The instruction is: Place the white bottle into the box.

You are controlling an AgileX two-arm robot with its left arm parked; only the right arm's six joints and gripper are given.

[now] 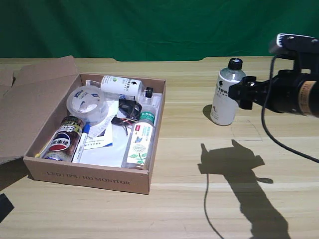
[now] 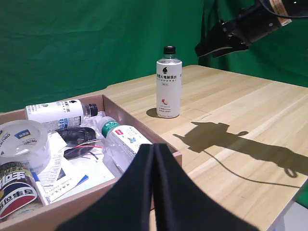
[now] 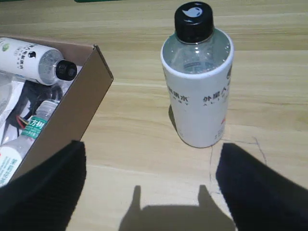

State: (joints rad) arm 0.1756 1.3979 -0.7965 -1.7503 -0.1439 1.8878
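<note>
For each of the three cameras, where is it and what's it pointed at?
Exterior view: off the arms, facing the table; box at its left, white bottle and right pincer at its right.
Left wrist view: on the parked arm by the box, its own dark pincer in the foreground.
Right wrist view: above the table, looking down at the bottle between open pincer fingers.
All three share bottle and box.

A light wooden table (image 1: 209, 199) is backed by a green curtain (image 1: 159, 25). Sharp dark shadows are cast across the planks under strong light.
</note>
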